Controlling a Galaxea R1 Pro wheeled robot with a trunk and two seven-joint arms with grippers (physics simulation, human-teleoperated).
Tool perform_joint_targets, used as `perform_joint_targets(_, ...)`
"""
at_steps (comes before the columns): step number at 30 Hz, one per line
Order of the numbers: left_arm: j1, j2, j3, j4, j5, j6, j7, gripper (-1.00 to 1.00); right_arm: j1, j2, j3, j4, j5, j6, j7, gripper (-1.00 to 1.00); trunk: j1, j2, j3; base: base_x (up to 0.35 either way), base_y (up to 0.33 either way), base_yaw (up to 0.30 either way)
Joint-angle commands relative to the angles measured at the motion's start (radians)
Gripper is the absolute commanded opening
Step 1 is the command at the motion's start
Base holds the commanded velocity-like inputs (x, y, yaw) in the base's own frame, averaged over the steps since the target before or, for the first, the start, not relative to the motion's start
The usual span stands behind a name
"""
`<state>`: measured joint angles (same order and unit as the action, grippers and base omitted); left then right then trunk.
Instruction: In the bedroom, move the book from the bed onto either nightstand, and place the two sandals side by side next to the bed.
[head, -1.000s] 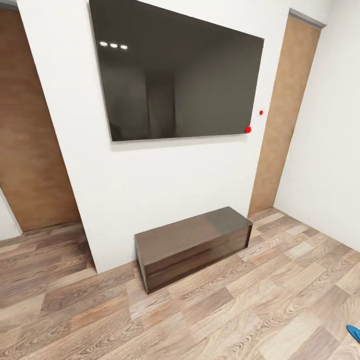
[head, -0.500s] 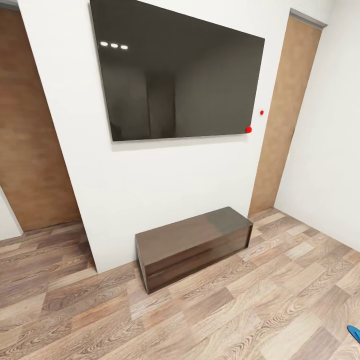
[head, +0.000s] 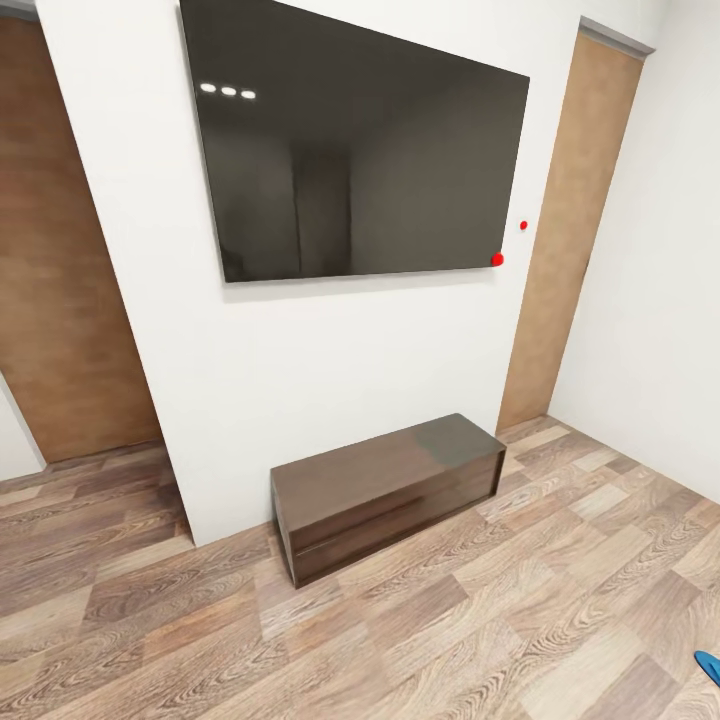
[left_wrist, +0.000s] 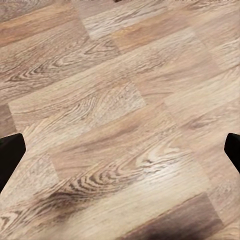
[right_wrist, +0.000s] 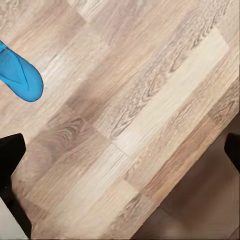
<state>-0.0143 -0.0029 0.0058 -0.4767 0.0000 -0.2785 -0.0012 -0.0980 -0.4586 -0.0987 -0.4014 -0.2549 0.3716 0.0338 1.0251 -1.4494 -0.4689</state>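
A: Where do things stand?
B: One blue sandal (right_wrist: 19, 74) lies alone on the plank floor (head: 420, 640), at the head view's lower right corner. Nothing looks placed yet.
A: The claws?
B: Left claw (left_wrist: 120, 150) and right claw (right_wrist: 120, 150) both spread wide, empty.
A: Obstacles?
B: A low dark bench (head: 388, 492) sits against the wall under the black screen (head: 360, 150), well apart.

You've got no readable text here; the wall screen (head: 355, 150) is blank and dark; the bench (head: 388, 492), floor (head: 450, 640) and sandal (right_wrist: 19, 75) carry no labels or numbers.
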Motion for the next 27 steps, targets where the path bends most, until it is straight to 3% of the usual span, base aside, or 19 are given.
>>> perform_joint_targets(1, -0.001, 0.0, 0.001, 0.0, 0.0, -0.003, 0.0, 1.0, -0.001, -0.001, -0.002, -0.001, 0.007, 0.01, 0.025, 1.0, 0.0, -0.001, -0.001, 0.0, 0.0, 0.0)
perform_joint_targets(4, -0.001, 0.0, 0.001, 0.0, 0.001, -0.004, 0.0, 1.0, -0.003, -0.003, 0.015, -0.001, 0.073, 0.019, 0.098, 1.0, 0.0, -0.001, -0.001, 0.0, 0.0, 0.0)
perform_joint_targets(5, -0.001, 0.0, 0.001, 0.0, 0.001, -0.004, 0.0, 1.0, -0.004, -0.004, 0.022, -0.002, 0.122, 0.022, 0.125, 1.0, 0.0, -0.001, -0.001, 0.0, 0.0, 0.0)
perform_joint_targets(10, -0.001, 0.0, 0.0, 0.0, 0.001, -0.004, 0.0, 1.0, -0.005, -0.004, 0.03, -0.045, 0.27, 0.028, 0.177, 1.0, 0.0, -0.001, -0.001, 0.0, 0.0, 0.0)
perform_joint_targets(15, -0.001, 0.0, 0.0, 0.0, 0.001, -0.004, 0.0, 1.0, -0.005, -0.003, 0.032, -0.186, 0.31, 0.075, 0.188, 1.0, 0.0, -0.001, -0.001, 0.0, 0.0, 0.0)
perform_joint_targets(20, -0.001, 0.0, 0.0, 0.0, 0.002, -0.005, 0.0, 1.0, -0.005, -0.003, 0.033, -0.3, 0.322, 0.245, 0.191, 1.0, 0.0, -0.001, -0.001, 0.0, 0.0, 0.0)
perform_joint_targets(27, -0.001, -0.001, 0.0, 0.0, 0.003, -0.005, 0.0, 1.0, -0.006, -0.002, 0.033, -0.454, 0.322, 0.365, 0.191, 1.0, 0.0, -0.001, -0.001, 0.0, 0.0, 0.0)
